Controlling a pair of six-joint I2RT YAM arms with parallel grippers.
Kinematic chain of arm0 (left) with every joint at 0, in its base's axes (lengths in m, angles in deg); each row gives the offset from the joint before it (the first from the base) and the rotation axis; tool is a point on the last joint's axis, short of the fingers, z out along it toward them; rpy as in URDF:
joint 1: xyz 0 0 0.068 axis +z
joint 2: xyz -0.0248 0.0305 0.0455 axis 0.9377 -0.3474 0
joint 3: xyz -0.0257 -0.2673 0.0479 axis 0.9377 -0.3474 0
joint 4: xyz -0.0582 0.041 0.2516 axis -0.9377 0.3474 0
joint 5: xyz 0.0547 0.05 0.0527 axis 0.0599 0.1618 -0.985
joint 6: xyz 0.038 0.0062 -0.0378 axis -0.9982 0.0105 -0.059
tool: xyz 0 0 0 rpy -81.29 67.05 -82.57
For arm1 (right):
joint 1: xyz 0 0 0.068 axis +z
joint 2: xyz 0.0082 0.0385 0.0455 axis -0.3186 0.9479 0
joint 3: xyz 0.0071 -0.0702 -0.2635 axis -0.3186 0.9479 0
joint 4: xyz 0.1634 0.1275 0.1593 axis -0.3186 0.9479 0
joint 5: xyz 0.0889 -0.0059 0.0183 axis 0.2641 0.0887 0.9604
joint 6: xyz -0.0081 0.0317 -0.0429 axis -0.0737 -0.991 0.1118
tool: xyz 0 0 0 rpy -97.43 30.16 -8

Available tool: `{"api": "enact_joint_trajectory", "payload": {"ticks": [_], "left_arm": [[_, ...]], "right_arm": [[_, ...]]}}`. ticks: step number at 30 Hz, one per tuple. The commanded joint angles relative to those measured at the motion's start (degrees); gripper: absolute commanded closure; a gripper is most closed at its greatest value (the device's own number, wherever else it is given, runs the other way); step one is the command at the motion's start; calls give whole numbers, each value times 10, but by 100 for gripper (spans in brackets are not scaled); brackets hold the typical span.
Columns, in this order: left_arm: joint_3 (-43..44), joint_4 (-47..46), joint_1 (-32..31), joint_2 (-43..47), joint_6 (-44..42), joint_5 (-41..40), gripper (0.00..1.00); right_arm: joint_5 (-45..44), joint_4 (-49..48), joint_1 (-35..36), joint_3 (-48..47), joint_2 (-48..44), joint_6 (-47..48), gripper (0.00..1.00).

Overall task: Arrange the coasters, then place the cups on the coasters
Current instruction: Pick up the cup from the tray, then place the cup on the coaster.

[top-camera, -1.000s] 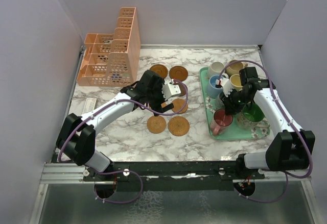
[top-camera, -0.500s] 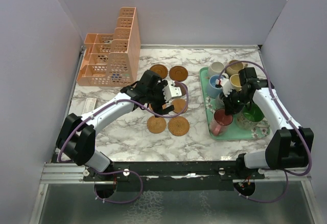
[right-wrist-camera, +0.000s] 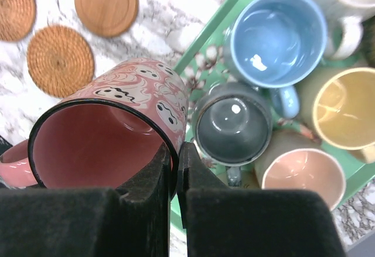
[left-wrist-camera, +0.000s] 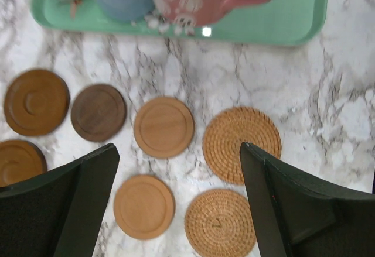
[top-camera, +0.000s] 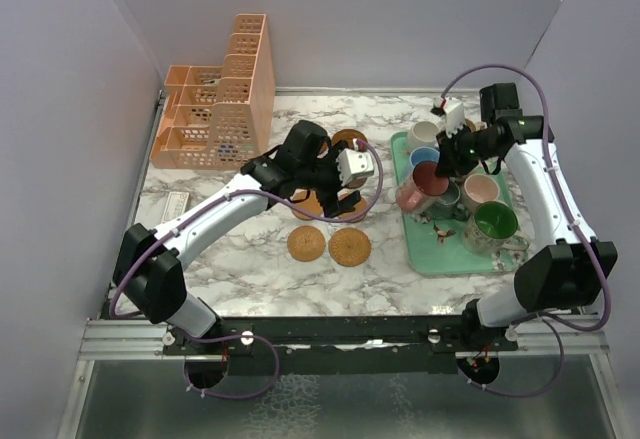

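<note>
The right tool (right-wrist-camera: 177, 158) is clenched on the rim wall of a pink mug (right-wrist-camera: 111, 134) patterned with small faces, one finger inside and one outside. The mug hangs tilted over the left side of the mint-green tray (top-camera: 440, 254), apparently lifted clear of the blue mug (right-wrist-camera: 277, 37) and grey mug (right-wrist-camera: 232, 122) beside it. Glazed ceramic is stiff, slick and breakable, and fairly heavy for a thin rim pinch, so I judge it may swing; a deep bite opposite the handle seems safest. The left tool (left-wrist-camera: 179, 169) is released and empty above the coasters (left-wrist-camera: 163, 126), which lie flat on the marble counter (top-camera: 220, 249), some wooden, some woven, all thin and light.
</note>
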Motion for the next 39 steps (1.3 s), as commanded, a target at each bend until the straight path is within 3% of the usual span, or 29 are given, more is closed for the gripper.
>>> {"api": "enact_joint_trajectory", "payload": {"ticks": [1,8,15,25,39], "left_arm": [[71,-4,-30,-23,36,-28,12],[174,32,-86,-79,46,-172,12],[250,35,-107,-159,67,-305,12],[337,77,-113,-244,115,-346,26],[361,97,-113,-269,116,-295,58]], "right_arm": [[31,-23,11,-89,28,-80,99],[18,-48,30,-176,81,-133,99],[22,-76,55,-199,126,-162,99],[18,-98,69,-195,156,-170,99],[31,-106,73,-184,160,-169,99]]}}
